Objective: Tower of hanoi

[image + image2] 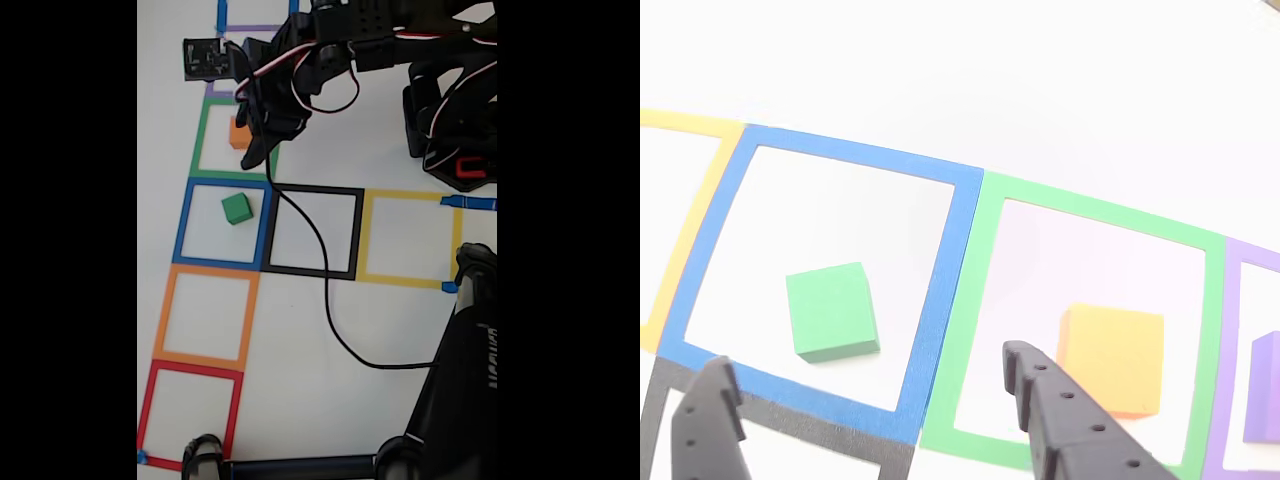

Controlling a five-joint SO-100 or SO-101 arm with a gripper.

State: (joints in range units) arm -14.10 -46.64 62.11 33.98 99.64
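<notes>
Gripper (870, 400) wide open, empty — orange cube (1112, 358) just beside one finger, green cube (830, 310) apart.

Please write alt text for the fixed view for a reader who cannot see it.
A black robot arm reaches over an orange cube in a green tape square. A green cube sits alone in the blue square below, on a white table.
</notes>
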